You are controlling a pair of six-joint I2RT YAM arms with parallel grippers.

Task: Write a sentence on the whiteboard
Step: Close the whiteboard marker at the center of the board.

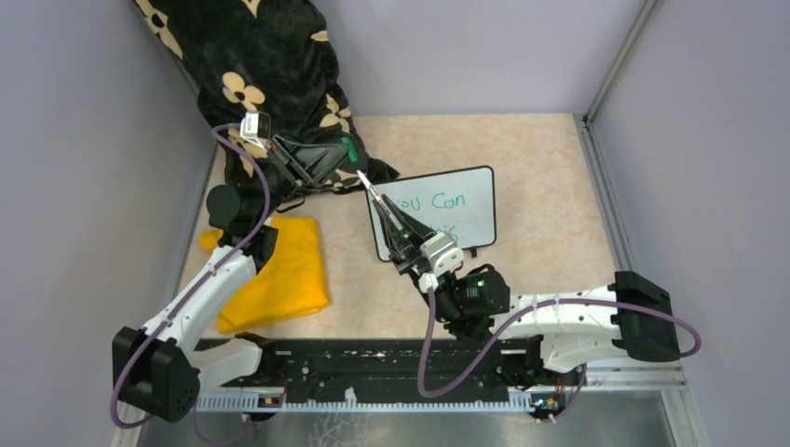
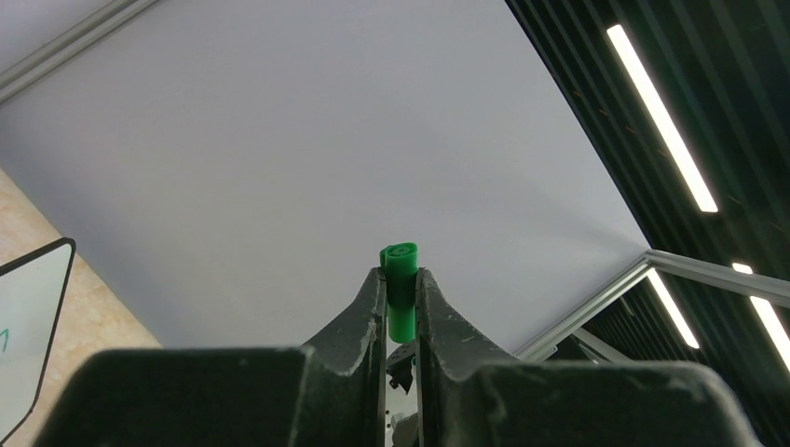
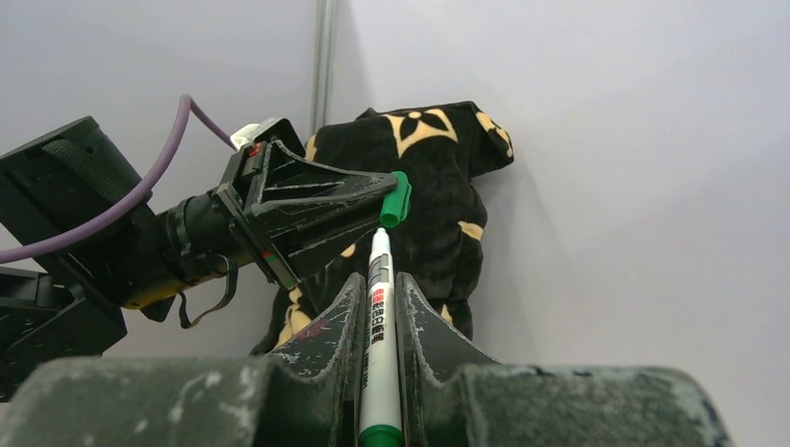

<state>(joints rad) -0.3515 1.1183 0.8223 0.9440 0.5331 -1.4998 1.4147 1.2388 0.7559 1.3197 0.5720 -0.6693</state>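
The whiteboard [image 1: 473, 222] lies on the table's middle with the sentence [image 1: 438, 201] in green; only "you Can" shows, and my right arm covers the lower line. Shut on a white marker [image 1: 366, 182], my right gripper [image 1: 380, 200] hovers over the board's left edge. In the right wrist view the marker [image 3: 380, 307] sticks up between the fingers [image 3: 349, 307], its tip just under a green cap [image 3: 396, 198]. My left gripper [image 1: 347, 154] is shut on that cap [image 2: 402, 289], left of and behind the board. I cannot tell whether tip and cap touch.
A black cloth with yellow flowers [image 1: 270, 65] is heaped at the back left, right behind the left gripper. A folded yellow cloth [image 1: 279, 270] lies at the left, next to the left arm. Grey walls close in both sides and the back.
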